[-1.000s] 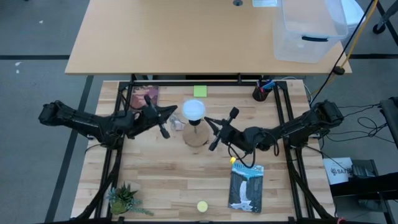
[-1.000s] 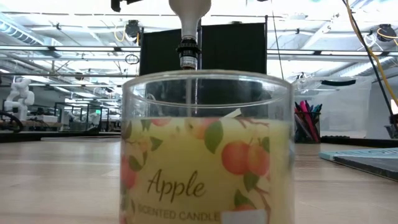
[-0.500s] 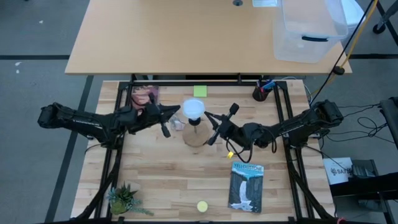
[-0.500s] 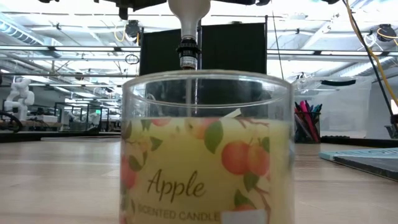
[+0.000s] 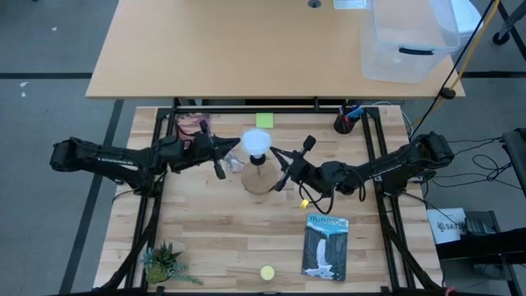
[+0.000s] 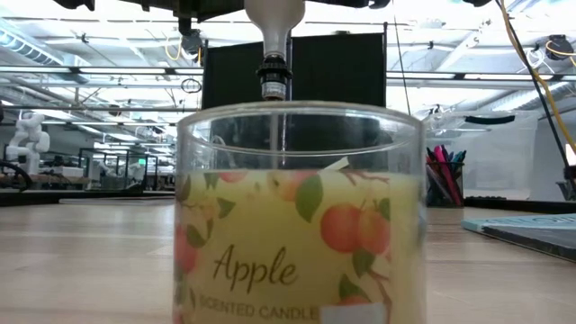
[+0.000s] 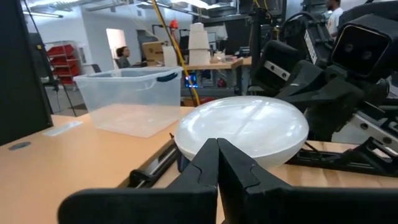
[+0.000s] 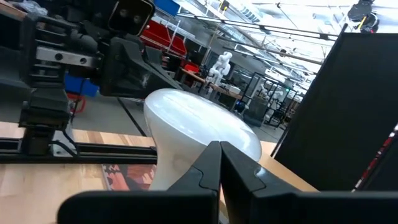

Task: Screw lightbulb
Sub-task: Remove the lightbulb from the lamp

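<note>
The lightbulb (image 5: 256,143) stands upright with its white dome up and its neck in the black socket of the round wooden base (image 5: 259,179) at mid-table. In the low view its grey neck (image 6: 273,45) rises from the socket behind a candle jar. My left gripper (image 5: 235,147) is shut, its tip at the dome's left side (image 7: 249,127). My right gripper (image 5: 274,156) is shut, its tip at the dome's right side (image 8: 186,118). Both come in level at dome height. My left gripper's shut fingertips (image 7: 217,149) stand right at the dome's left side, level from the table's left; I cannot tell whether they touch it. My right gripper's shut fingertips (image 8: 219,149) stand right at the dome's right side, level from the table's right; I cannot tell whether they touch it.
An apple candle jar (image 6: 301,216) stands close before the low camera. A book (image 5: 326,247) and a small plant (image 5: 164,263) lie near the front edge. A green note (image 5: 264,121) and a pen cup (image 5: 345,122) are at the back.
My left gripper has gone a little toward the table's right, closer to the bulb. My right gripper has gone a little toward the far edge and the bulb. The bulb stays upright in the socket.
</note>
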You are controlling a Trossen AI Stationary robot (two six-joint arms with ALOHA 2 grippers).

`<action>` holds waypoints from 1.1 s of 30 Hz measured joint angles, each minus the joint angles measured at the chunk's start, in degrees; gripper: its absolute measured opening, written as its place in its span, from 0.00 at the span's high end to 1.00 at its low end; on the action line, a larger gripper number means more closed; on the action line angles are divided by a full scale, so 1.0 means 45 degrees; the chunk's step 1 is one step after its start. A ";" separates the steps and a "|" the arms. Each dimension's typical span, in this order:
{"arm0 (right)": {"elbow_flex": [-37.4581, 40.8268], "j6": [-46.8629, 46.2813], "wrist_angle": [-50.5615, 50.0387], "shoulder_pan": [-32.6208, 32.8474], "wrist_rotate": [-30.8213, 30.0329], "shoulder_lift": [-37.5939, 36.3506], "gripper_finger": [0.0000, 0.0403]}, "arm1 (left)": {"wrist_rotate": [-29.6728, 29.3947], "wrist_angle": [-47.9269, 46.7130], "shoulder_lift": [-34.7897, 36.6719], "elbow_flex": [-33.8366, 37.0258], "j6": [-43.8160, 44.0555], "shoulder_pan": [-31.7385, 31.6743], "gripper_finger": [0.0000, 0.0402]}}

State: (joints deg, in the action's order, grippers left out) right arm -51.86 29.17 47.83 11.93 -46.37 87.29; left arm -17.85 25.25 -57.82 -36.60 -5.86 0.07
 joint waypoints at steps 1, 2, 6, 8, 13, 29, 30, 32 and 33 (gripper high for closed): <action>0.0000 0.0000 0.0000 -0.0042 -0.0033 -0.0009 1.00 | 0.0003 0.0025 -0.0040 0.0000 0.0038 -0.0002 1.00; 0.0000 0.0000 0.0000 -0.0068 -0.0045 -0.0013 1.00 | 0.0010 0.0022 -0.0049 0.0000 0.0086 -0.0004 1.00; 0.0000 -0.0072 -0.0056 -0.0231 -0.0208 -0.0036 1.00 | 0.0184 0.0039 -0.0200 0.0000 0.0250 0.0011 1.00; 0.0000 -0.0121 -0.0119 -0.0262 -0.0299 -0.0039 1.00 | 0.0284 0.0012 -0.0205 0.0000 0.0313 0.0112 1.00; -0.0003 0.0046 -0.0241 -0.0265 -0.0790 -0.0039 1.00 | 0.0549 0.0122 -0.0220 -0.0010 0.0303 0.0509 1.00; -0.0005 0.0285 -0.0653 0.0186 -0.0962 0.0024 1.00 | 0.0504 0.0663 -0.0249 -0.0005 -0.0033 0.1514 1.00; -0.0005 0.0136 -0.0749 0.0350 -0.0953 0.0019 1.00 | 0.0436 0.0683 -0.0238 -0.0005 -0.0144 0.1582 1.00; -0.0005 -0.0400 -0.1139 0.0663 -0.0926 0.0019 1.00 | -0.0054 0.0653 -0.0125 -0.0005 -0.0359 0.1729 1.00; -0.0005 -0.0753 -0.1435 0.0814 -0.0909 0.0019 1.00 | -0.0394 0.0651 -0.0073 -0.0005 -0.0502 0.1800 1.00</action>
State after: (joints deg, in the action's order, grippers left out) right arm -51.88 25.78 41.38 15.59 -50.46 87.37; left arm -19.62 28.18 -58.15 -36.62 -8.12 8.17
